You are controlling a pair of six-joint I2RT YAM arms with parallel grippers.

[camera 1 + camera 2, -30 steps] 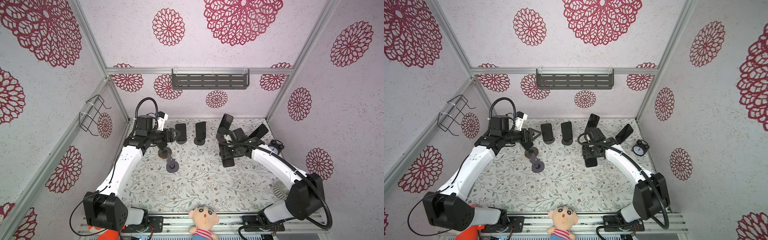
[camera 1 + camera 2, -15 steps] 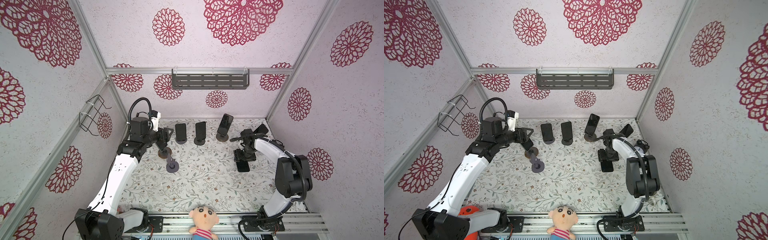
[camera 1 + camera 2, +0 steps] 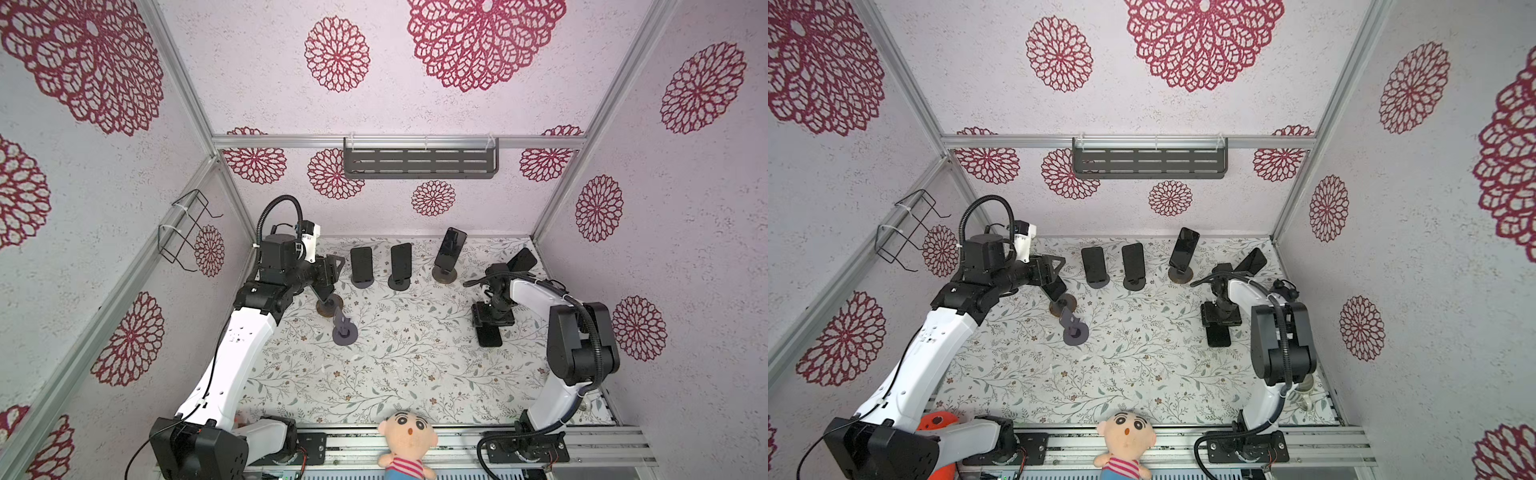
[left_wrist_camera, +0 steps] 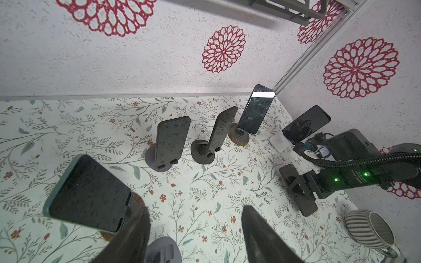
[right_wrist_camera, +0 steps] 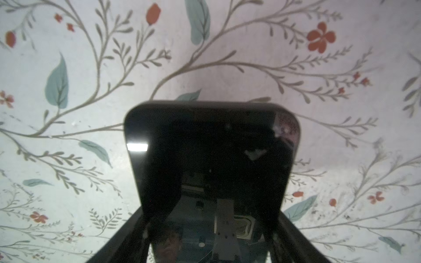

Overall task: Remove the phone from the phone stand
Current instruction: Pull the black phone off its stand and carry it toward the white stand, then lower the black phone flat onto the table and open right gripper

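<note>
1. Altogether, six dark phones (image 4: 88,195) (image 4: 173,141) (image 4: 222,132) (image 4: 258,111) (image 4: 306,125) (image 4: 307,207): four propped on round stands (image 4: 239,137), one leaning at the back right corner of the floral table (image 3: 374,386), one gripped; a fifth, grey disc stand (image 3: 345,334) is bare.
2. The glossy black slab phone (image 5: 211,148) is held just above the table, right of centre, with the fingers of the right gripper (image 3: 493,320) clamping its sides.
3. The left gripper (image 4: 194,210), fingers wide, hangs back left; open tabletop spans the front edge.

Plush doll (image 3: 409,434), wall shelf (image 3: 419,164), wire rack (image 3: 185,232) — striped cup (image 4: 369,230)
</note>
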